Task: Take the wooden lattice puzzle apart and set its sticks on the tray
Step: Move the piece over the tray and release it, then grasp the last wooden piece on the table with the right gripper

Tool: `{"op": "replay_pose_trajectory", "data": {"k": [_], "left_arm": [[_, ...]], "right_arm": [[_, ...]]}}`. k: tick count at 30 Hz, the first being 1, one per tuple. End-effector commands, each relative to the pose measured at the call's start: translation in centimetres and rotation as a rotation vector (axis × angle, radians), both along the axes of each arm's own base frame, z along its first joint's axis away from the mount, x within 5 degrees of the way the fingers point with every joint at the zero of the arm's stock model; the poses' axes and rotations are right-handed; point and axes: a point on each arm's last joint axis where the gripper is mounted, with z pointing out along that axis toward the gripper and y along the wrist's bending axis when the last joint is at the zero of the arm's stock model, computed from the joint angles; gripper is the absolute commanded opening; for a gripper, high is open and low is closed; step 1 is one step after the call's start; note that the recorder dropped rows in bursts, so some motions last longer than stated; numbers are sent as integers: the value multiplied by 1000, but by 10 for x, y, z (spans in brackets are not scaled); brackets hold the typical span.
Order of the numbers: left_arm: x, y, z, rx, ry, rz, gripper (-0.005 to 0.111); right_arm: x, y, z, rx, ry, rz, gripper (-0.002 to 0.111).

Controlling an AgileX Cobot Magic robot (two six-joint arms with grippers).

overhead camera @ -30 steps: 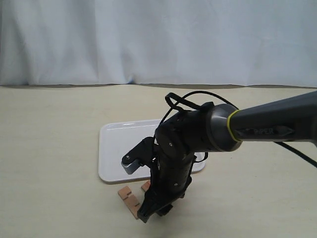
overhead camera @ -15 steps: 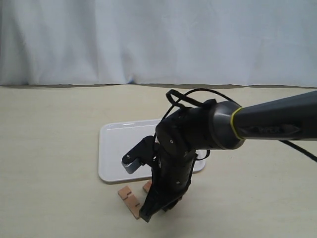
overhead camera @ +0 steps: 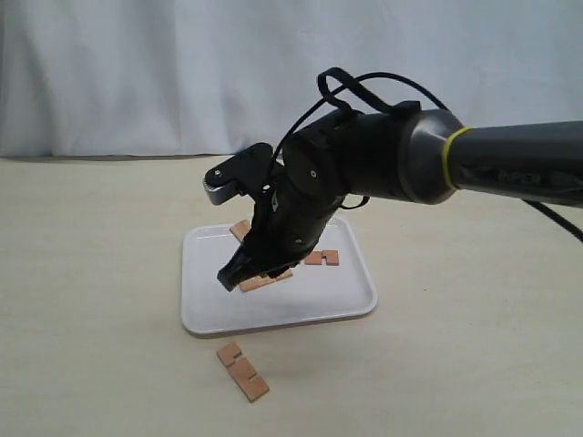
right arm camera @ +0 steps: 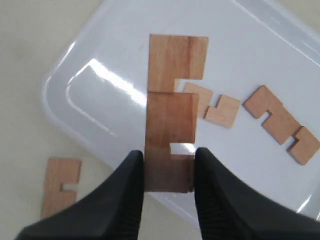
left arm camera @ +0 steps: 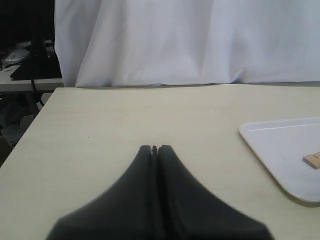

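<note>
No assembled lattice shows; only separate notched wooden sticks are in view. My right gripper [right arm camera: 169, 170] [overhead camera: 239, 276] hangs over the white tray [overhead camera: 273, 317] [right arm camera: 90, 95], shut on one stick [right arm camera: 170, 135] [overhead camera: 266, 281] held by its end. Two more sticks [right arm camera: 212, 105] [right arm camera: 282, 125] lie flat in the tray; the exterior view shows them as one stick [overhead camera: 322, 258] right of the arm and another [overhead camera: 240, 228] behind it. A fourth stick [overhead camera: 242, 370] [right arm camera: 60, 187] lies on the table in front of the tray. My left gripper [left arm camera: 155, 148] is shut on nothing, over bare table left of the tray [left arm camera: 280, 145].
A white curtain [overhead camera: 182, 73] hangs behind the beige table. The right arm's dark body and cables [overhead camera: 383, 164] reach in from the right above the tray. In the left wrist view, the table's edge and dark clutter [left arm camera: 25, 60] show beyond it.
The right gripper has lifted from the table in front of the tray and swung back over the tray with one stick. One stick stays on the table.
</note>
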Motion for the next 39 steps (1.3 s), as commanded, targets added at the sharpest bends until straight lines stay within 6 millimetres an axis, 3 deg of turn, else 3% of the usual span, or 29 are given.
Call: {"op": "replay_pose_trajectory", "data": {"k": [1, 4, 7, 10, 12, 14, 16, 20, 22, 29, 39], "left_arm": [[0, 0, 0, -1, -10, 1, 0], [0, 0, 0, -1, -10, 1, 0], [0, 0, 0, -1, -10, 1, 0], [0, 0, 0, -1, -10, 1, 0], [0, 0, 0, -1, -10, 1, 0], [0, 0, 0, -1, -10, 1, 0], [0, 0, 0, -1, -10, 1, 0], [0, 0, 0, -1, -8, 1, 0], [0, 0, 0, -1, -8, 1, 0], [0, 0, 0, -1, -8, 1, 0], [0, 0, 0, -1, -8, 1, 0]], "right_arm": [[21, -18, -19, 13, -4, -98, 5], [29, -30, -43, 13, 28, -148, 8], [30, -30, -44, 20, 16, -151, 27], [28, -22, -27, 41, -27, -128, 60], [24, -18, -12, 51, -52, -115, 68], [17, -12, -1, 52, -49, -103, 68], [-2, 9, 7, 3, 26, -25, 68], [-38, 54, -12, -115, 207, 130, 68], [-47, 66, -27, -152, 266, 161, 68], [-36, 79, -68, -93, 236, 126, 68], [-32, 82, -81, -67, 219, 104, 68]]}}
